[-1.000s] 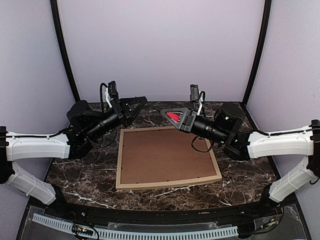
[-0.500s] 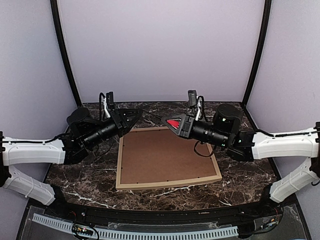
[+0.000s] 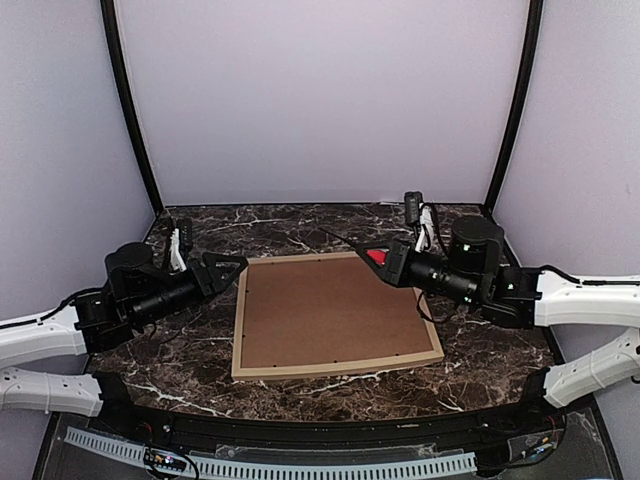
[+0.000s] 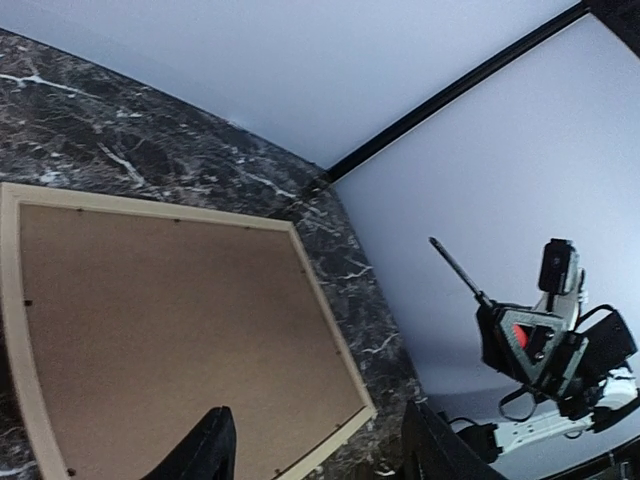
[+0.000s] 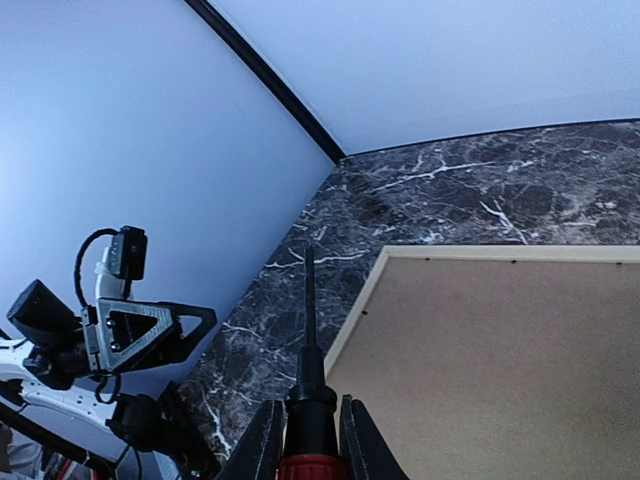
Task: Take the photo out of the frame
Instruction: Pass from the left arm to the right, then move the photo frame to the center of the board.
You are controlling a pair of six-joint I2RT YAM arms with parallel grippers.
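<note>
The frame [image 3: 338, 369], thin light wood, lies face down on the marble table with its brown backing board [image 3: 335, 310] up. The photo is hidden under that board. My left gripper [image 3: 232, 268] hovers just off the frame's left edge, open and empty; in the left wrist view its fingers [image 4: 208, 452] stand wide apart over the board [image 4: 170, 330]. My right gripper [image 3: 386, 262] sits above the frame's far right corner, shut on a red-handled screwdriver [image 5: 308, 340]. Its thin shaft points out past the frame's far edge [image 5: 350, 325].
Dark marble table [image 3: 180, 355] surrounds the frame on all sides. Pale booth walls [image 3: 320, 100] with black corner posts [image 3: 130, 110] close in the back and sides. A black rail and a white cable track [image 3: 300, 465] run along the near edge.
Both arms have drawn back from the frame's far edge, the left one leftward and lower, the right one rightward. The left gripper has gone from shut to open.
</note>
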